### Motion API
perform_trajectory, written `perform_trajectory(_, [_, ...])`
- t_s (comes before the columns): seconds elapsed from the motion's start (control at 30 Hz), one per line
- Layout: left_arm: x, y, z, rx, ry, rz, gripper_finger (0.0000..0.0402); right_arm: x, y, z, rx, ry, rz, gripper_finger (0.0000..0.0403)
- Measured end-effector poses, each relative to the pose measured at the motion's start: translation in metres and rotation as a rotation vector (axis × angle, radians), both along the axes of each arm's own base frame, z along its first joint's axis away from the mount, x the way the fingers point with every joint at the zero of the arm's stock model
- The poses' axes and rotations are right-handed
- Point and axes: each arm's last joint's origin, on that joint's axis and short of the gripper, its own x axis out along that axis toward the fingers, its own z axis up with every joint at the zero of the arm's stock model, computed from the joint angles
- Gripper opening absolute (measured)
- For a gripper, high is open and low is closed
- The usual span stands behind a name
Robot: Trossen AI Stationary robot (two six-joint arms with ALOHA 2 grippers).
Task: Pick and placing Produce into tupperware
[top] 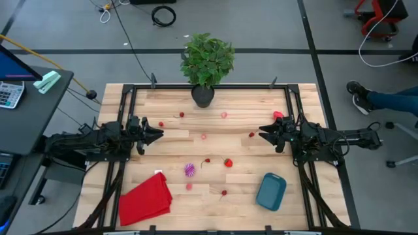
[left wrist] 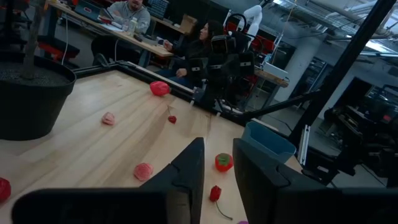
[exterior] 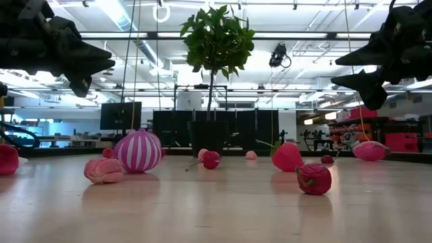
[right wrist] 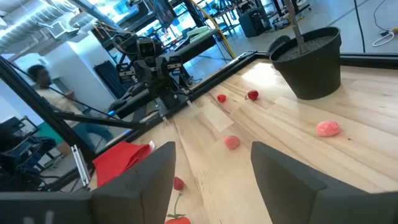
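Two dark grippers hover apart above the wooden table (top: 294, 196), both empty: left gripper (top: 159, 133) narrowly parted, right gripper (top: 263, 132) wider. About ten small red and pink fruit pieces (top: 228, 162) and one purple-and-white striped ball (top: 189, 170) lie scattered mid-table. One shallow teal plastic tub (top: 271, 191) sits empty near the front right corner, a red cloth (top: 145, 199) front left, a black potted plant (top: 204, 94) at the far edge.

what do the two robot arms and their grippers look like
Both arms are dark, nearly black, jointed machines with chunky housings. The left gripper and the right gripper each end in two tapering dark fingers. Seen up close, the fingers are flat, matte, wedge-like plates. No coloured markings show.
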Motion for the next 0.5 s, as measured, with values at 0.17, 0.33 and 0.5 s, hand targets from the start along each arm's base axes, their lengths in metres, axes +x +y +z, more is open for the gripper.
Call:
perform_trajectory(0.17, [0.0, 0.0, 0.0, 0.0, 0.0, 0.0, 0.0084, 0.0, 0.0, 0.0, 0.0, 0.0, 0.0, 0.022])
perform_trajectory(0.33, [0.0, 0.0, 0.0017, -0.004, -0.018, 0.0, 0.008, 0.0, 0.0, 0.0001, 0.0, 0.0, 0.0, 0.022])
perform_trajectory(0.5, [-0.0003, -0.0001, 0.0049, -0.055, -0.058, -0.007, 0.0084, 0.0, 0.0, 0.0001, 0.0, 0.0, 0.0, 0.022])
